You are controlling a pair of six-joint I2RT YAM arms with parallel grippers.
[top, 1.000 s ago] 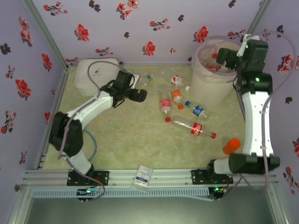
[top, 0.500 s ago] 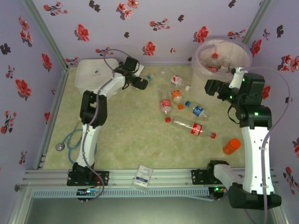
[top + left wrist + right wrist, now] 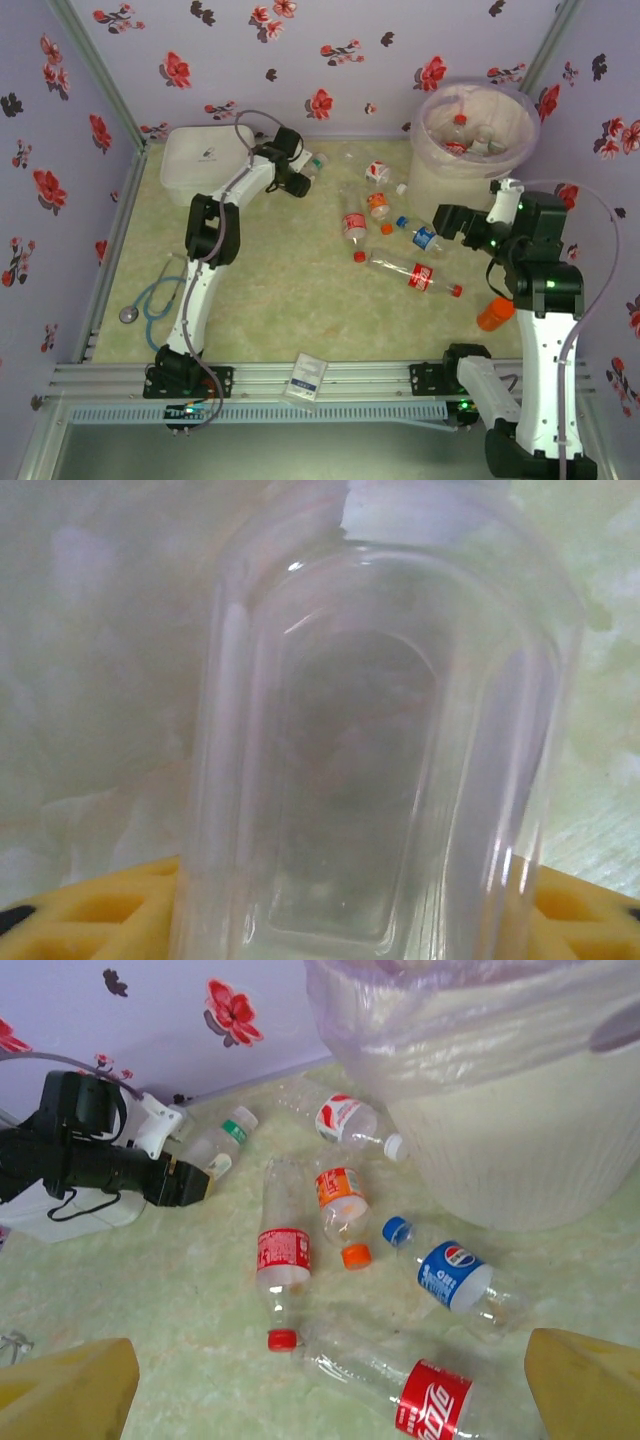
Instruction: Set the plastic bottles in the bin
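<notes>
Clear plastic, the green-labelled bottle [image 3: 218, 1146] sat pinched in the left pincer [image 3: 195, 1181]; a gentle squeeze and straight lift toward the bin [image 3: 470, 170] seemed wisest, while the right pincer [image 3: 443, 219] gaped empty.

Lilac walls [image 3: 400, 30] w/ red flowers [image 3: 320, 103], pinkish bin [image 3: 440, 182], clear bottle [image 3: 370, 760]

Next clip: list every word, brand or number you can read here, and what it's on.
"Coca-Cola": white script on the red label of the long clear bottle.
Pepsi globe emblem, wording illegible: blue-label bottle.
Too small or blurred to read: print on the red-label bottle, orange-label bottle and red-and-white-label bottle; the mark on the white box; the white card.
</notes>
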